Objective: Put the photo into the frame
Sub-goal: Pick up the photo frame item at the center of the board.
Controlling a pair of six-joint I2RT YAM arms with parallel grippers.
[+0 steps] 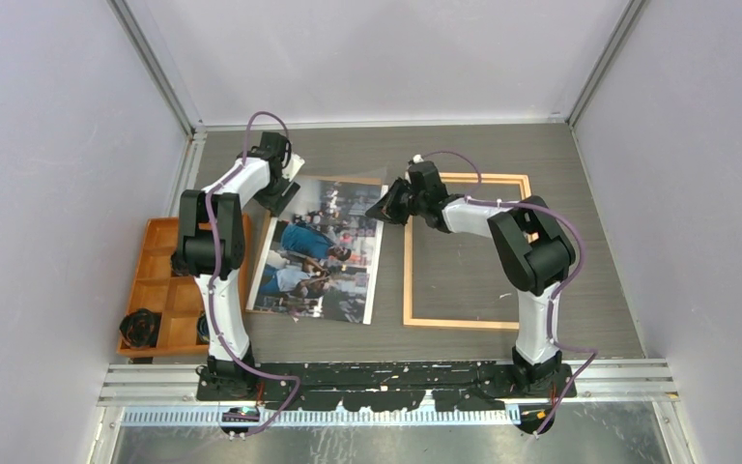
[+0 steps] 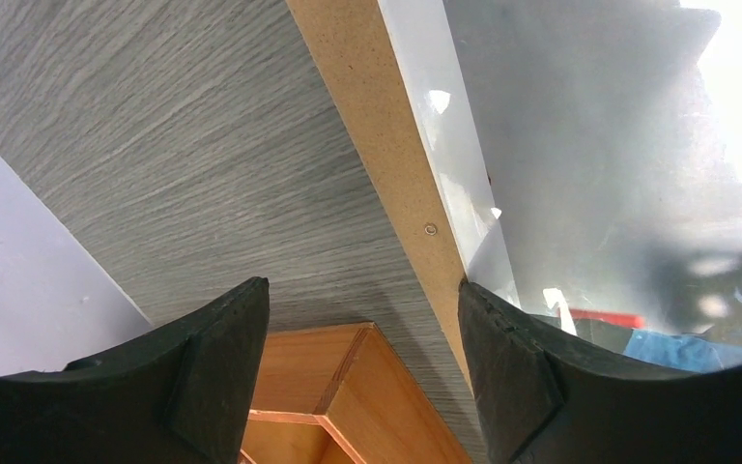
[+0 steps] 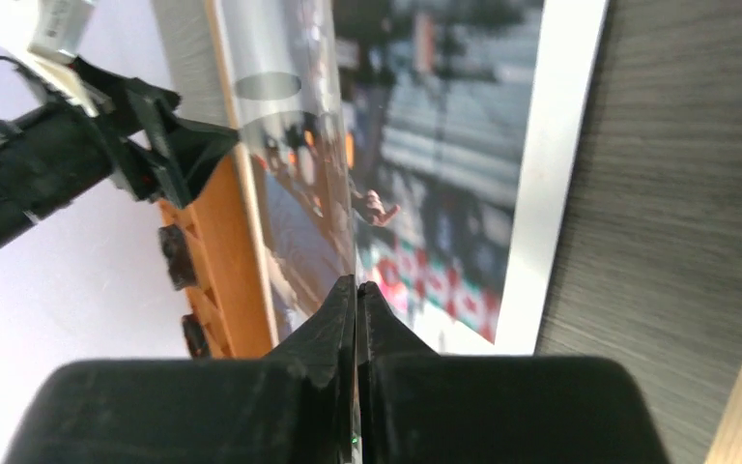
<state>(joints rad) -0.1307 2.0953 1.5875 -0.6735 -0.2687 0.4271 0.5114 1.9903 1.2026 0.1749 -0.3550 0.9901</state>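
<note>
1. From the top, the photo (image 1: 321,253) lies flat on the grey table (image 1: 594,242), picture side up.
2. The frame (image 1: 409,280) lies near it on the right. They do not touch, and the photo is not in the frame.
3. An orange tray (image 1: 169,280) sits on the left side of the photo.
4. The left gripper (image 1: 278,193) is at the far left corner of the photo. The right gripper (image 1: 386,206) is at the far right corner.
5. At that right corner, a clear sheet (image 1: 372,184) is lifted a little off the photo.
6. In the left wrist view, the left gripper (image 2: 362,377) hangs over the table with its two black fingers (image 2: 213,367) wide apart. They grasp nothing.
7. A brown board (image 2: 386,145) runs slanted between the fingers. The clear sheet (image 2: 444,116) lies on top of it.
8. A bit of the photo (image 2: 696,353) shows blue low on the right. A corner of the tray (image 2: 348,387) shows at the bottom.
9. In the right wrist view, the right gripper (image 3: 356,285) has its fingers (image 3: 319,329) pressed tight together. They pinch the thin edge of the clear sheet (image 3: 290,145), which stands up at a tilt.
10. The photo (image 3: 464,174) lies flat under the sheet, and its white edge rests on the table (image 3: 676,193).
11. The tray (image 3: 217,251) and the black left arm (image 3: 48,174) are at the left.
</note>
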